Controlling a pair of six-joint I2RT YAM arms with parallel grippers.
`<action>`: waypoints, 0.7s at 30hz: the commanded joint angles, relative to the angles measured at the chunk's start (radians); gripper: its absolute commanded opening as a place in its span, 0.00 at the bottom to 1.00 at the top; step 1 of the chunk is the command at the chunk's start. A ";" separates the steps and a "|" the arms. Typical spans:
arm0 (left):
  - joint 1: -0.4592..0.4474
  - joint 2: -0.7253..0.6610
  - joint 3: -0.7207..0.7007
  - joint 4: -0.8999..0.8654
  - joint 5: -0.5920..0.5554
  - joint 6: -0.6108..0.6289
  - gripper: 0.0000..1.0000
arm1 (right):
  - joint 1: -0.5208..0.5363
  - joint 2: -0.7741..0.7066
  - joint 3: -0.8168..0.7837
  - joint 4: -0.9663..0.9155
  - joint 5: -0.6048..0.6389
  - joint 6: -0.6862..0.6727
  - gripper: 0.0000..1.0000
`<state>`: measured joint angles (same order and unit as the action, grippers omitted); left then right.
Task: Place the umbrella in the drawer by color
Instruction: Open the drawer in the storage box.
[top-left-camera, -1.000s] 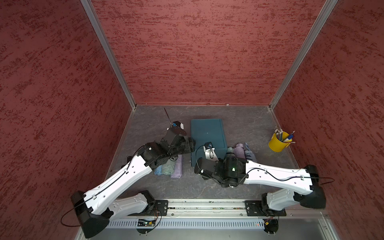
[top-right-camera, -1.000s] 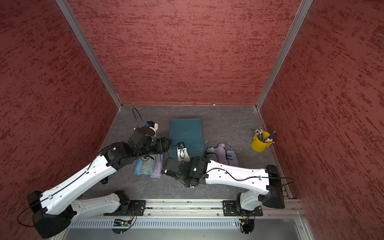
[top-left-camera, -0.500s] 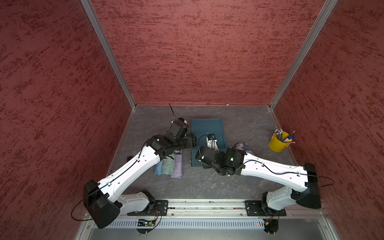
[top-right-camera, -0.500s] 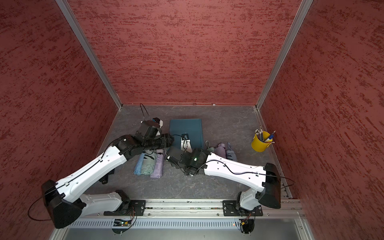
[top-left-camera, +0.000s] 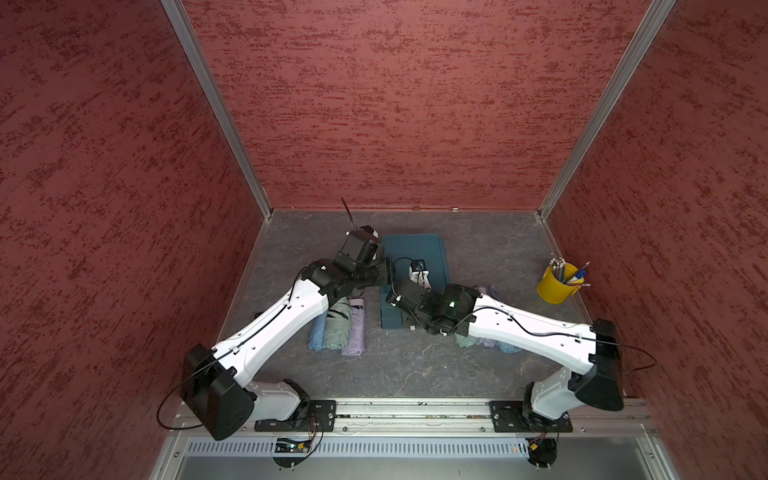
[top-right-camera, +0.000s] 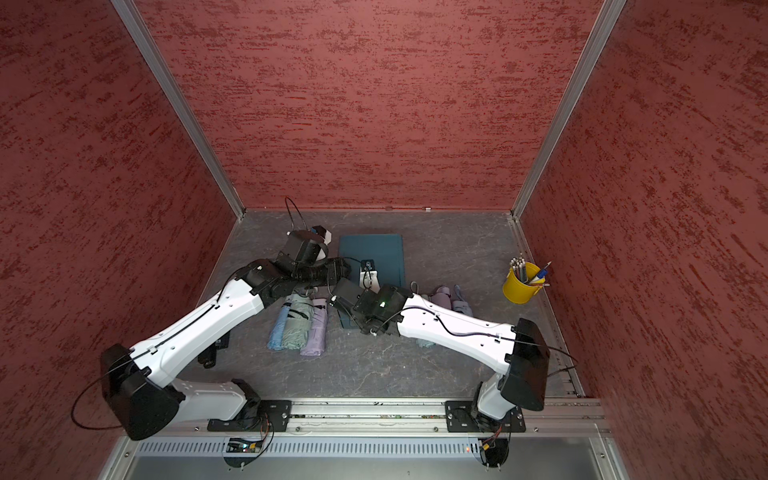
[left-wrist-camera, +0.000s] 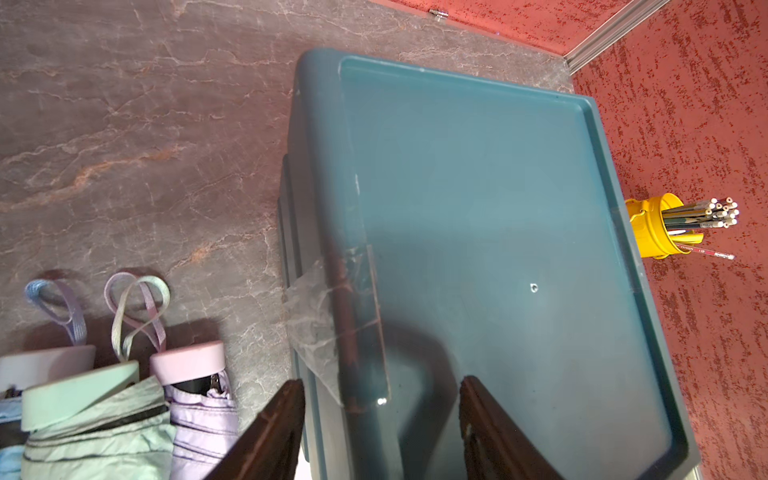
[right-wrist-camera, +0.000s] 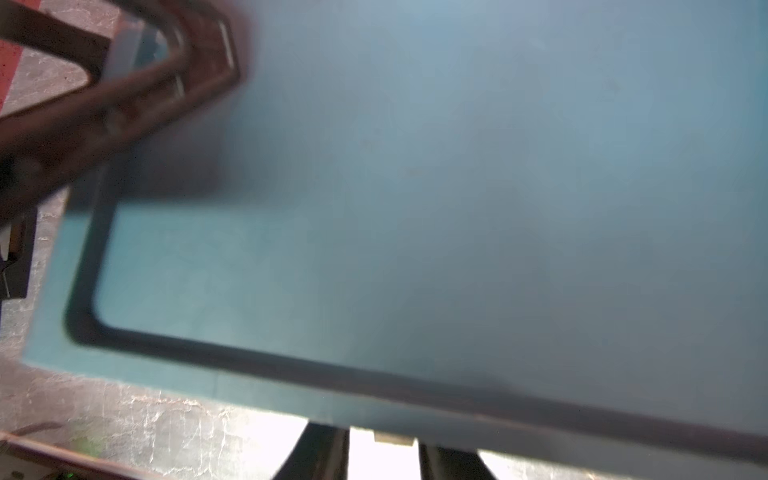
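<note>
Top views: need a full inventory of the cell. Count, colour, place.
Drawer unit: 1, teal, table centre.
Folded umbrellas, left-arm side: 3, blue, green, lilac, side by side beside the unit.
Folded umbrellas, right-arm side: 3, green, lilac, blue, mostly hidden under the right arm.
Pencil cup: 1, yellow, holding pencils and pens, near the table's right edge.
Table: 1, grey marbled.
Walls: 3, red textured.
Left gripper: 1, dark, open over the unit's edge.
Right gripper: 1, dark, at the unit's front; jaws part open, closing.
</note>
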<state>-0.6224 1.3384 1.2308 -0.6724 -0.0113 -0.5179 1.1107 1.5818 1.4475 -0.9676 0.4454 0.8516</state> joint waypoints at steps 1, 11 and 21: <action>0.020 0.023 0.044 0.038 0.021 0.035 0.61 | -0.024 0.018 0.032 0.056 0.006 -0.020 0.25; 0.001 -0.030 -0.009 0.032 0.027 -0.001 0.70 | -0.043 0.010 0.006 0.072 0.027 -0.036 0.10; -0.031 -0.009 -0.019 -0.014 -0.058 -0.050 0.50 | -0.043 -0.038 -0.054 0.116 0.009 -0.033 0.00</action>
<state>-0.6548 1.3022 1.2049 -0.6659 -0.0349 -0.5457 1.0832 1.5856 1.4197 -0.9165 0.4408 0.8185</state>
